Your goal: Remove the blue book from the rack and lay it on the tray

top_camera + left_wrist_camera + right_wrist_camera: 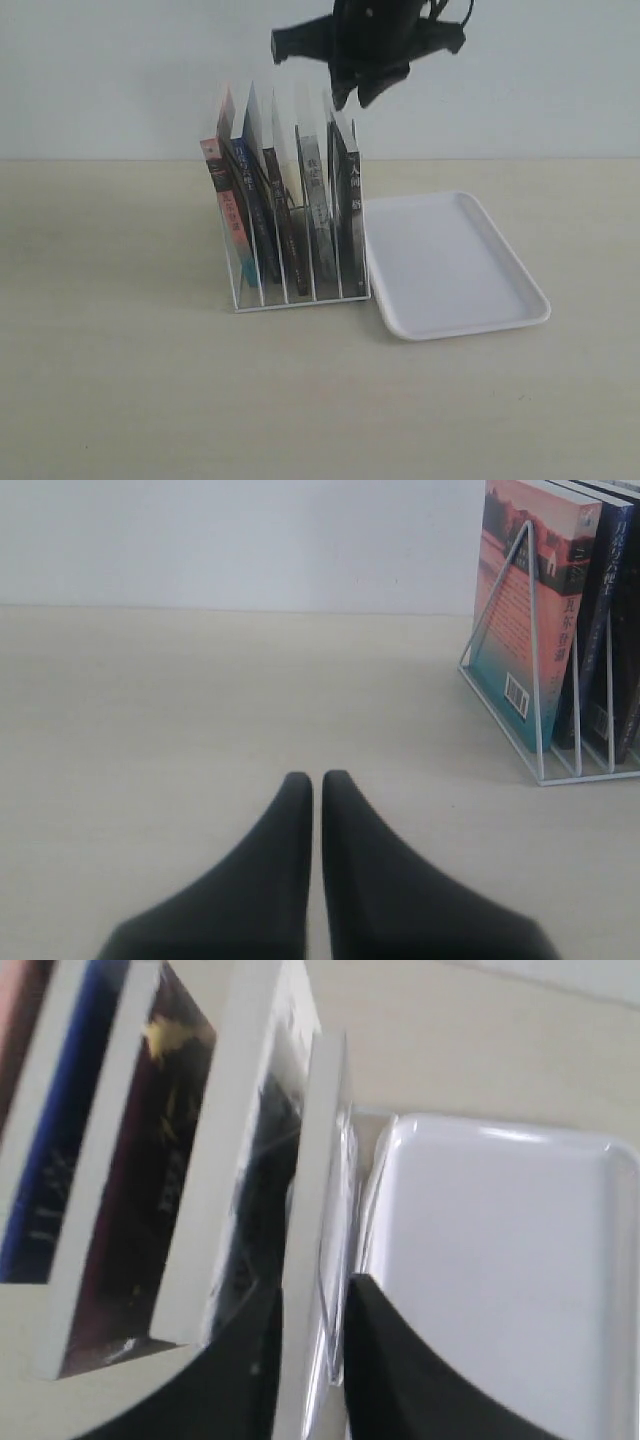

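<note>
The white wire rack (300,296) holds several upright books. The blue book (246,185) stands second from the left, its blue spine next to the pink-spined book (222,190). It also shows as a blue strip (45,1170) in the right wrist view. My right gripper (360,98) hovers open over the rack's right end, well away from the blue book. Its fingers straddle the white top edge of the rightmost black-spined book (315,1160). The white tray (450,260) lies flat just right of the rack. My left gripper (318,780) is shut on nothing, low over the table, with the rack (530,650) off to one side.
A dark-spined book and a grey-spined book fill the slots between the blue book and the rightmost one. The beige table (120,380) extends left of and in front of the rack. A pale wall stands behind.
</note>
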Available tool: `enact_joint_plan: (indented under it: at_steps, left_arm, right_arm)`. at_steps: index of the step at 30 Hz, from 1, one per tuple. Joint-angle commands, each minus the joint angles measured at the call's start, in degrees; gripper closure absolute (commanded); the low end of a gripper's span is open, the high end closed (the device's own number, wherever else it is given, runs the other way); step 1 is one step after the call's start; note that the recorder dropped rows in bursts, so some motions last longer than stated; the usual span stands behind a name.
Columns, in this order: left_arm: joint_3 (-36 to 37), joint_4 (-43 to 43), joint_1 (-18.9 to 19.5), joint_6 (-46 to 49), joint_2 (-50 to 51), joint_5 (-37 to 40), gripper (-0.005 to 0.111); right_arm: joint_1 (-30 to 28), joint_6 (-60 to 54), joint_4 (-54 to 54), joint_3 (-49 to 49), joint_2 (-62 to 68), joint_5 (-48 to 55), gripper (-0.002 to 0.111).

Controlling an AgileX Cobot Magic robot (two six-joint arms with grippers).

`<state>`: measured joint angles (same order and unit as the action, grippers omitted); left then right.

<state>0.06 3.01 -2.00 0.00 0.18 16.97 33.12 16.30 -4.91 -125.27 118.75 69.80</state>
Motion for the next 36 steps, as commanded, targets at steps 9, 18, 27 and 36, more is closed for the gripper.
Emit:
enact_joint_plan:
  at_steps: [9, 18, 27, 36]
  left_arm:
    - [-0.1, 0.2, 0.1, 0.0, -0.2, -0.2, 0.103]
    - [-0.1, 0.2, 0.1, 0.0, -0.2, -0.2, 0.103]
    - [-0.1, 0.2, 0.1, 0.0, -0.2, -0.2, 0.103]
    - [-0.1, 0.2, 0.1, 0.0, -0.2, -0.2, 0.103]
  right_arm:
    - [2.8, -7.9, 13.8, -2.7, -1.9, -0.8, 0.108]
    - [12.6, -2.2, -7.1, -2.9, 0.8, -8.4, 0.108]
    - [13.7, 2.4, -11.9, -6.8, 4.9, -12.2, 0.096]
    - [13.7, 6.8, -11.5, -8.9, 7.6, -12.3, 0.066]
